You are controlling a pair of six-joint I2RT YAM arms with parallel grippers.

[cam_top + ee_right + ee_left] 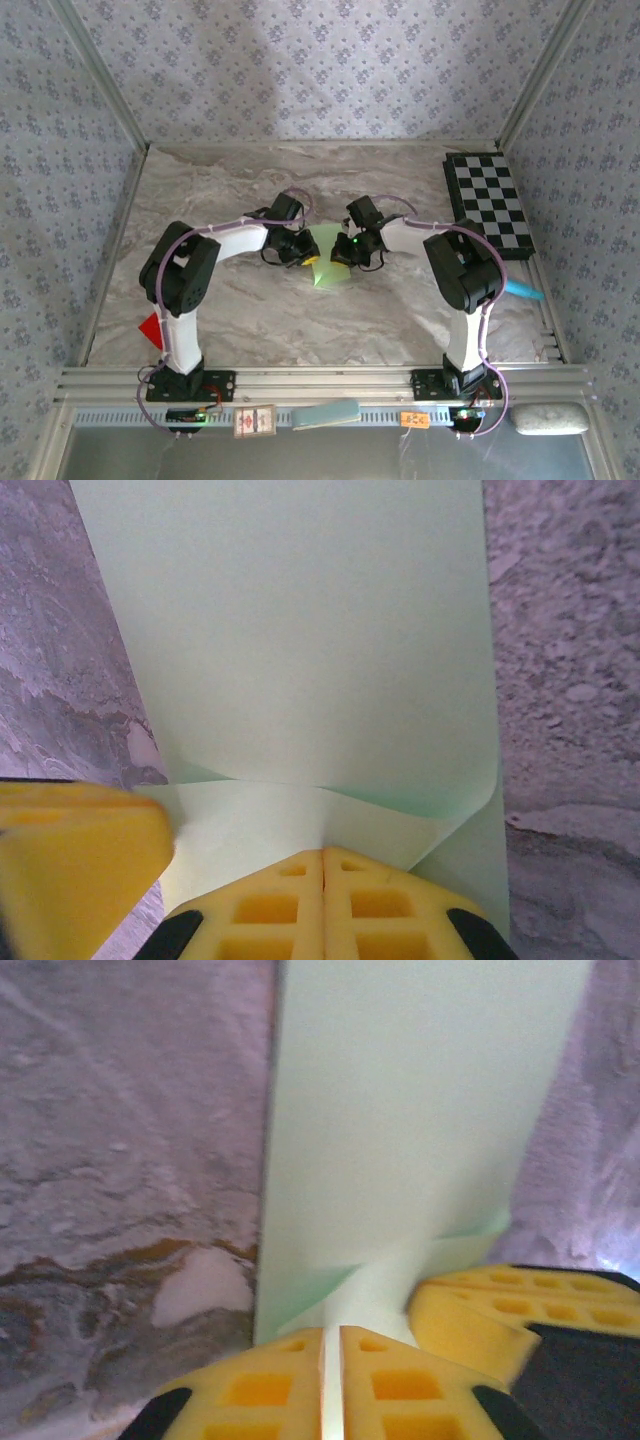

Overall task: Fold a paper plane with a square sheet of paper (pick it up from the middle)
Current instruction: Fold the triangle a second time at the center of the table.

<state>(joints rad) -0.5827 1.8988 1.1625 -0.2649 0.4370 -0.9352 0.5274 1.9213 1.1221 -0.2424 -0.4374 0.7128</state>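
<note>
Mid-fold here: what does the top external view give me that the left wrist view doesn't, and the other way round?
Top external: both whole arms, a checkerboard, a red triangle and a blue pointed object at the table's edges. Left wrist: close up, the left pincer slightly open at the green paper's edge, with diagonal folds beside it. Both: the green paper on the marble table, with the right pincer meeting it.

The 2 arms bend inward over the marble table (250, 300). The left gripper (308, 252) and right gripper (345, 252) meet at the pale green paper plane (328, 272) from either side. A checkerboard (490, 205) lies at the far right, and a red triangle (150, 328) sits beside the left arm.
</note>
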